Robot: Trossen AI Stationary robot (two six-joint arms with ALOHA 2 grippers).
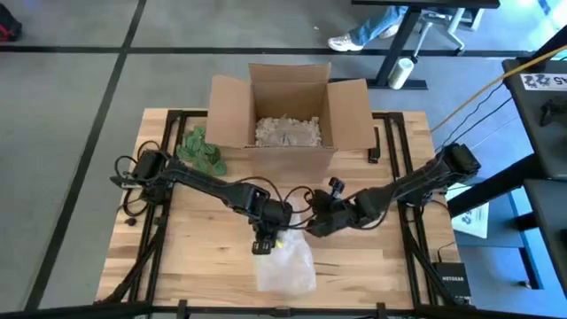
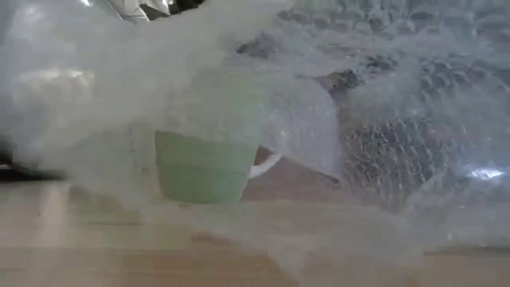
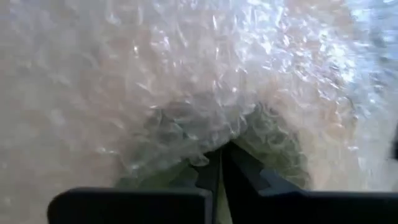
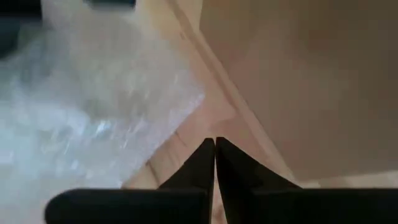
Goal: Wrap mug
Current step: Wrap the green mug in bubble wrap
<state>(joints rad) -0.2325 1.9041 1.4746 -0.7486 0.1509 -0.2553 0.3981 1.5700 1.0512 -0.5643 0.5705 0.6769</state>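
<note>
A pale green mug (image 2: pixel 203 169) stands on the wooden table under a sheet of clear bubble wrap (image 1: pixel 285 263), near the front middle. The wrap drapes over the mug and spreads across the low view. My left gripper (image 1: pixel 264 241) is at the wrap's far edge, above the mug, shut on the wrap (image 3: pixel 205 124). My right gripper (image 1: pixel 316 223) hovers just right of the wrap's far corner, shut with nothing between its fingers (image 4: pixel 214 144); the wrap (image 4: pixel 93 118) lies beside it. My left gripper pinches a bunched fold of the bubble wrap (image 3: pixel 219 142) between its two fingertips, over the green mug that shows through it. The fingers come from above, slanting toward the near edge. The rest of the wrap lies slack over the mug and on the table.
An open cardboard box (image 1: pixel 288 111) with packing filler stands at the back middle. Green pieces (image 1: pixel 202 152) lie left of it. Cables trail by the left arm's base (image 1: pixel 133 190). Bare wood lies to the left and right of the wrap.
</note>
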